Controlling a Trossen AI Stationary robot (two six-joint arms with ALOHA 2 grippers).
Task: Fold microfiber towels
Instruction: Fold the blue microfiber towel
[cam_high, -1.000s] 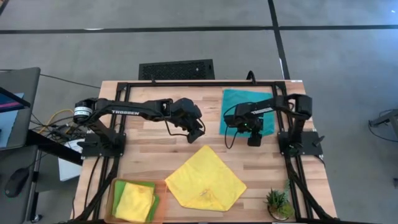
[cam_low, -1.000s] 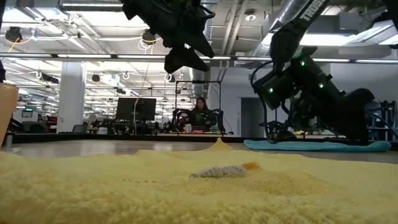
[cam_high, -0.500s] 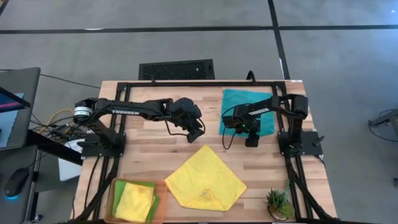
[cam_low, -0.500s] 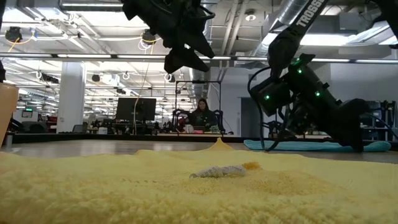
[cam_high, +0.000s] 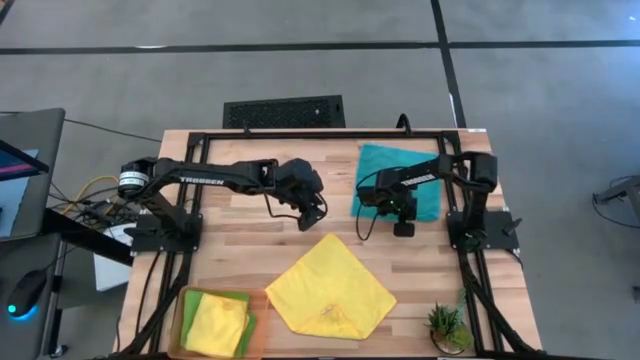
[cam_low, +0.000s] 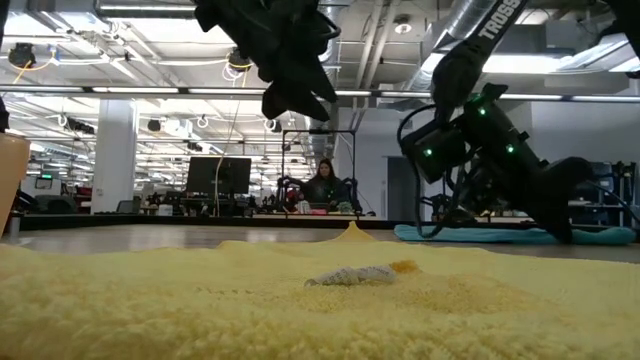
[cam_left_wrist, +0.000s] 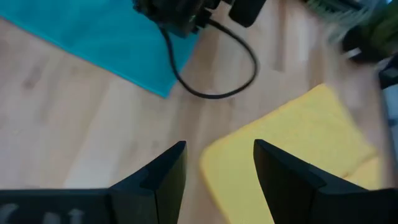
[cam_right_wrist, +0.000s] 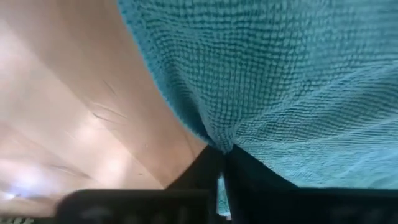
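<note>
Since a second ago the right gripper (cam_high: 403, 226) is pinching the teal towel (cam_high: 385, 165) at its near edge (fingers together), while the left gripper (cam_left_wrist: 216, 163) is hanging part-open over bare wood beside the yellow towel (cam_high: 330, 287).

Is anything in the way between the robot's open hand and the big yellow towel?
Nothing visible. The left gripper hangs open above bare table, and the spread yellow towel lies just ahead of it with only wood between. The right gripper is off to the side, pinching the teal towel's edge.
</note>
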